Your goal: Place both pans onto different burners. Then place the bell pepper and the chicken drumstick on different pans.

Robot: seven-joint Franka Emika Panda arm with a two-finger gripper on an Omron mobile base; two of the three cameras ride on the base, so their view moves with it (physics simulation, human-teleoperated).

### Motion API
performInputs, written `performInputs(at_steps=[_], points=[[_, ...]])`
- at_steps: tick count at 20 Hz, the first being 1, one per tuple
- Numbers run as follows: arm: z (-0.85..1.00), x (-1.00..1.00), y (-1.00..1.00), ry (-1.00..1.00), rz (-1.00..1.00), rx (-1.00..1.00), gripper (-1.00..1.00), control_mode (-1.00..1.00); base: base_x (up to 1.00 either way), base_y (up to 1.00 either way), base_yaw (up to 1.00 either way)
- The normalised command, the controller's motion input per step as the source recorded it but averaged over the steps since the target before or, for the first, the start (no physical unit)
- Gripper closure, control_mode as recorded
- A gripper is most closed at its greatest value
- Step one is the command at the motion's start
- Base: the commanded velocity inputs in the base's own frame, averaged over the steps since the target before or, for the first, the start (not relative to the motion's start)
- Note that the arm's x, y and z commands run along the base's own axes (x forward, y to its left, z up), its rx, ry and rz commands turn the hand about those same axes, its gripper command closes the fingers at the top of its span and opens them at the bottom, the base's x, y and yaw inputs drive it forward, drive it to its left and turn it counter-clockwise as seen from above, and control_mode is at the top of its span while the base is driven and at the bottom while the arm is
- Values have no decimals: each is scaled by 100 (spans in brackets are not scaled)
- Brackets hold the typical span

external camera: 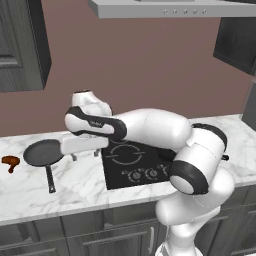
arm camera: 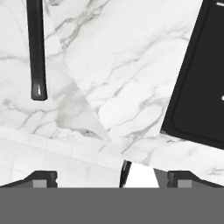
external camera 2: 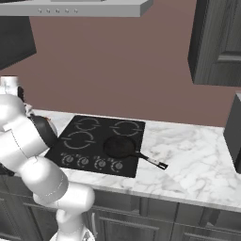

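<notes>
Left of the cooktop (external camera: 135,165), a wide dark-grey pan (external camera: 43,152) rests on the marble tabletop (external camera: 75,185); smaller black pan (external camera 2: 120,147) occupies a front burner; brown drumstick (external camera: 9,161) near the tabletop's left edge; tool (arm camera: 112,177) fingers spread, released.

A kitchen: black glass cooktop (external camera 2: 99,141) in marble counter (external camera 2: 188,160), dark cabinets (external camera 2: 219,42), range hood (external camera: 175,7).

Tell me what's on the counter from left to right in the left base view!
Chicken drumstick → wide grey pan → black cooktop.
</notes>
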Motion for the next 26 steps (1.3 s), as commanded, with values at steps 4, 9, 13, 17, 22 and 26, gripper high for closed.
performInputs(at_steps=[4, 9, 13, 17, 22, 26], points=[[0, 0, 39, -15, -12, 0, -100, -100, 0, 0, 0], [-7, 0, 30, -9, -15, 0, -100, -100, 0, 0, 0], [-16, 0, 24, -5, -15, 0, -100, -100, 0, 0, 0], [-18, 0, 25, -3, -14, 0, -100, -100, 0, 0, 0], [-11, 1, 19, 0, -10, 0, -100, -100, 0, 0, 0], [-4, 6, 18, 0, -1, 0, -100, -100, 0, 0, 0]])
